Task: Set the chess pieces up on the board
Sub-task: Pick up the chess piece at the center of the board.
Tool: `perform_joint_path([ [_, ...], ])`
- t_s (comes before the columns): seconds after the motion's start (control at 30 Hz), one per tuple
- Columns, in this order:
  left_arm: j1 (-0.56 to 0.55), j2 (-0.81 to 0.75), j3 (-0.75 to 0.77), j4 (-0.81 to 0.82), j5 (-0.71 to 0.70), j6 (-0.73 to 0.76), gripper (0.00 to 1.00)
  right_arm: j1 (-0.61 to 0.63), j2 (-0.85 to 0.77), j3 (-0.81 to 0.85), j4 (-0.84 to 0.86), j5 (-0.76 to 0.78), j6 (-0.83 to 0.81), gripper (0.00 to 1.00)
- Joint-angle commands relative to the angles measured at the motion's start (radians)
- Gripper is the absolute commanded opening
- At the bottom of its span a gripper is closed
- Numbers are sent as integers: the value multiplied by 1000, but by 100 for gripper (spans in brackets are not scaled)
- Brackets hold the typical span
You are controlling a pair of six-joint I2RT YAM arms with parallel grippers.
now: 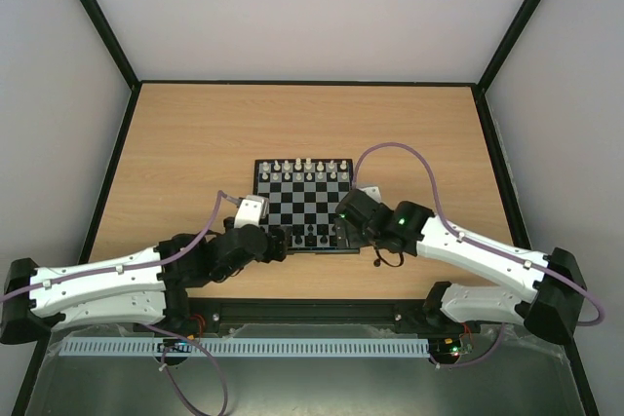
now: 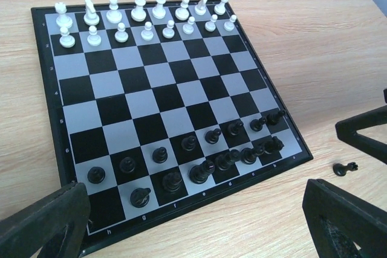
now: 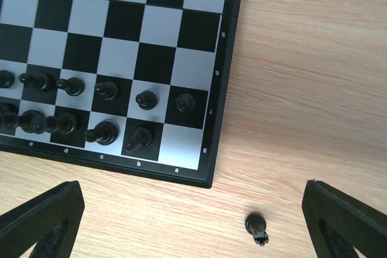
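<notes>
A pale wooden table [image 1: 195, 143] between plain white walls, with the board [image 1: 312, 204] at its middle; the white pieces [image 2: 139, 11] fill the two far rows and the black pieces [image 3: 103, 132] crowd the two near ones. One small black piece [image 3: 256, 226] is off the board, on the wood just past the near corner, and it seems to be standing rather than lying over. My right hand [image 3: 192, 209] hangs above it, spread as wide as it goes and gripping nothing; my left hand [image 2: 196, 200] waits at the board's near edge, equally wide and equally empty.

The corner square [image 3: 181, 145] is bare, and I judge that is where the stray belongs. The trouble I foresee: the piece is tiny against my fingers, so closing on it askew could squirt it away across the table or seize it crooked; carried crooked, it may topple when set down. The next piece along [image 3: 138, 138] stands close beside that corner; a wide finger coming down there could knock it over and start a chain through the packed row. My two arms are also near each other, so they could bump.
</notes>
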Motion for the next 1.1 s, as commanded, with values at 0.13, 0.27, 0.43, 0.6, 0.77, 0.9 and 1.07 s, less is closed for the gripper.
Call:
perform_joint_path([
  [0.13, 10, -13, 19, 104, 17, 94, 99, -5, 23, -79, -71, -3, 188, 97],
  [0.27, 21, -26, -21, 165, 69, 116, 99, -6, -13, -147, -64, -7, 252, 94],
  [0.43, 32, -16, -56, 220, 116, 134, 100, -14, -26, -229, -11, -46, 282, 85],
  [0.6, 47, -15, -64, 238, 130, 151, 99, -36, 6, -263, 29, -74, 267, 72],
  [0.77, 60, -20, -73, 244, 142, 160, 99, -71, -1, -292, 52, -104, 241, 60],
  [0.9, 73, -15, -75, 250, 154, 165, 99, -81, 3, -295, 59, -127, 226, 54],
  [1.07, 78, -15, -82, 257, 167, 166, 99, -83, 31, -297, 59, -145, 218, 43],
])
